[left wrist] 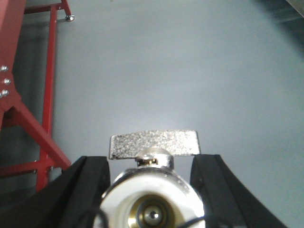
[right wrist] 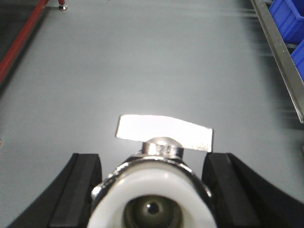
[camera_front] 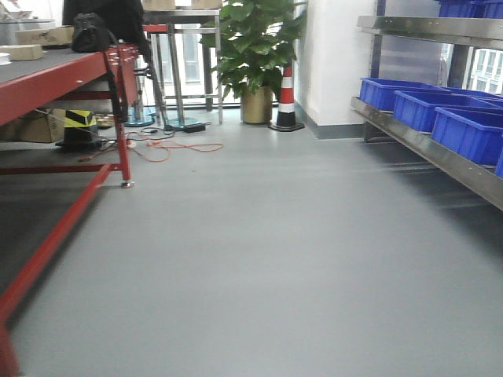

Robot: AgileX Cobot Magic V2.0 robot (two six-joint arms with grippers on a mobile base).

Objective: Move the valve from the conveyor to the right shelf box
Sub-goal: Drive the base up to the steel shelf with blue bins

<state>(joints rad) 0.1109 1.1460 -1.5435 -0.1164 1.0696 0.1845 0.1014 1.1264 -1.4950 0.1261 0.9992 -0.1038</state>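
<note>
Mostly you're looking at a big stretch of grey floor [camera_front: 259, 259]. The conveyor [camera_front: 35, 67] sits on its red frame along the left side, and the metal shelf [camera_front: 428, 149] runs down the right with blue boxes [camera_front: 464, 129] lined up on it. At the far end there's a potted plant [camera_front: 255, 47] with a striped cone [camera_front: 287, 98] just beside it, plus some cables lying on the floor near the frame. Both arms have a valve, so neither one is on the belt or in a box right now. The left fingers [left wrist: 88, 185] are closed around the left valve [left wrist: 152, 194], white cap facing the camera and the flat lever [left wrist: 152, 142] sticking out on top, up in the air over the floor next to the red frame. Same deal on the other side: the right fingers [right wrist: 80, 190] are clamped on the right valve [right wrist: 152, 194], lever [right wrist: 164, 133] up, with the shelf edge at the right of that view.
</note>
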